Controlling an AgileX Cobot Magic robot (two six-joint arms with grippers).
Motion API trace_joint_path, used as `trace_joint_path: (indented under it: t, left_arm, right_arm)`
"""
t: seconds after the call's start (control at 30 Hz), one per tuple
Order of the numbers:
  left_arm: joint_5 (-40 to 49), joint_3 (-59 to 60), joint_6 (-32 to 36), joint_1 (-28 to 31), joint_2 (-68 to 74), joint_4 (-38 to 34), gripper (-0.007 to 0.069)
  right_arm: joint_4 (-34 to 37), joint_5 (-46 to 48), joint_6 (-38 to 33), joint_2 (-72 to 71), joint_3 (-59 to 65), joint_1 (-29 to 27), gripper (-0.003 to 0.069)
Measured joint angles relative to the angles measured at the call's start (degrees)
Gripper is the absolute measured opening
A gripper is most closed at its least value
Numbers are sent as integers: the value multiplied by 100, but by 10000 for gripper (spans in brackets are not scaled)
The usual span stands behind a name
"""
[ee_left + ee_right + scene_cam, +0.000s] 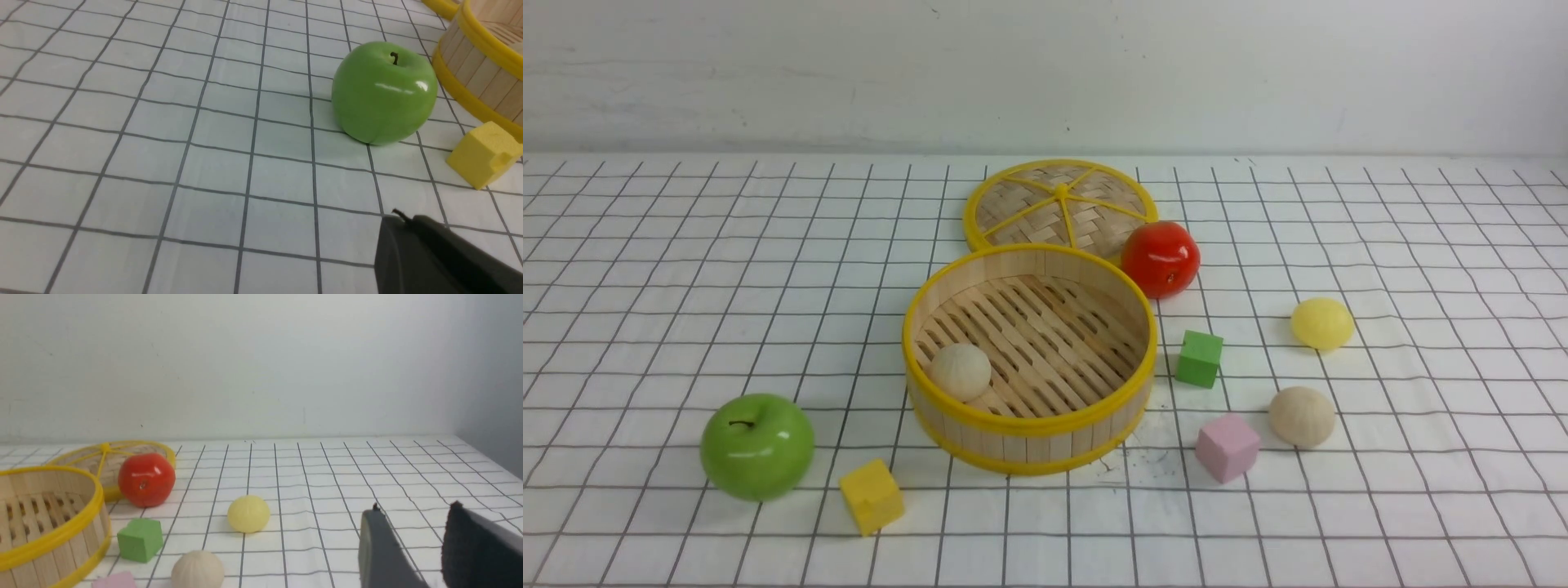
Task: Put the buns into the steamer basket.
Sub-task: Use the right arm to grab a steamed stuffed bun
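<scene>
- So I'm standing here looking at a white table (1045, 559) with dark grid lines, and the round pale-wood steamer basket with yellow rims (1029, 426) is sitting around the middle.
- One smooth, round beige bun (961, 371) is resting inside it, on the slatted floor, over by the near left wall.
- The other matte beige bun (1303, 416) is sitting out on the table, right of the basket, just beside a small pink cube (1228, 447).
- The pale yellow round bun (1322, 323) is lying farther back on that same side, also outside the basket.
- A little green cube (1200, 358) is sitting between the basket and those two loose buns.
- The flat woven lid with yellow spokes (1033, 208) is lying behind the basket, and a glossy red tomato (1161, 260) is sitting by its right edge.
- Over on the left, a shiny green apple (757, 446) is standing near a small yellow cube (872, 496).
- The right gripper (416, 505) is holding its jaws apart, nothing between them.
- The dark left gripper (402, 215) is only partly showing, but its jaws are nearly shut.
</scene>
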Motion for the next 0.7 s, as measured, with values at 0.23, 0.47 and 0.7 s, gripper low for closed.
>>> trace_joint_path:
  t: [0.23,0.47,0.7]
  left_arm:
    - [0,0,0,0,0,0,16]
    - [5,0,0,0,0,0,16]
    - [5,0,0,0,0,0,16]
  right_arm:
    - [633,-642,25,102,-878,0,239]
    - [1608,359,25,1691,-2419,0,239]
    - [1795,1587,25,3944,-3023,0,239]
